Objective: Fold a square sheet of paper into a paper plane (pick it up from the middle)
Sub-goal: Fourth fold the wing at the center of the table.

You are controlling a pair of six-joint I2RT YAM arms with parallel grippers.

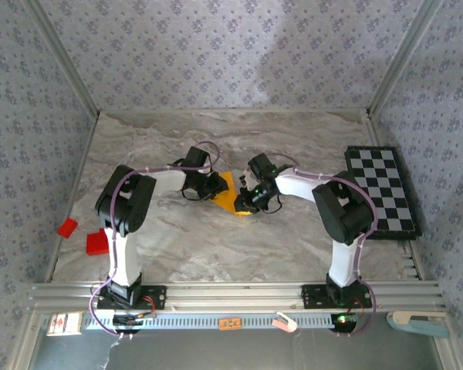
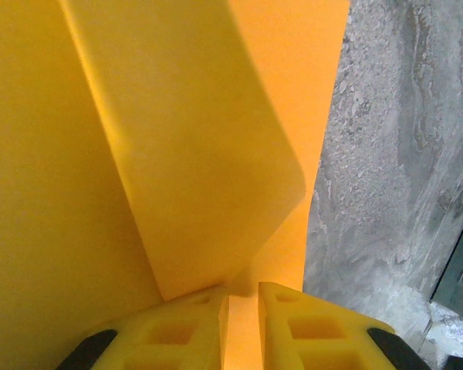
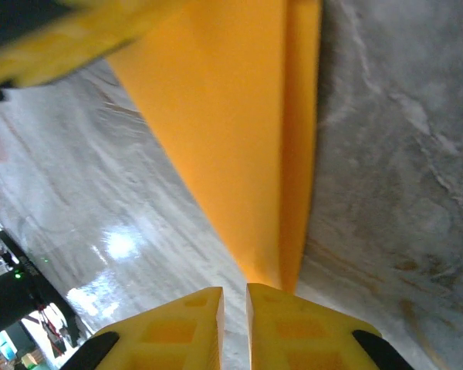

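The square sheet of paper (image 1: 233,198), orange-yellow and partly folded, lies on the marble table between the two grippers. My left gripper (image 1: 216,185) rests on its left side. In the left wrist view the fingertips (image 2: 243,291) stand shut to a narrow slit over the paper (image 2: 201,154), and a folded flap rises just ahead of them. My right gripper (image 1: 251,202) is at the paper's right, lower end. Its fingertips (image 3: 234,291) are shut to a thin slit with bare table showing through, right at the narrow pointed end of the paper (image 3: 231,139).
A black-and-white checkerboard (image 1: 382,189) lies at the right side of the table. Two small red blocks (image 1: 67,227) (image 1: 98,243) sit near the left edge. A metal rail (image 1: 231,293) runs along the near edge by the arm bases.
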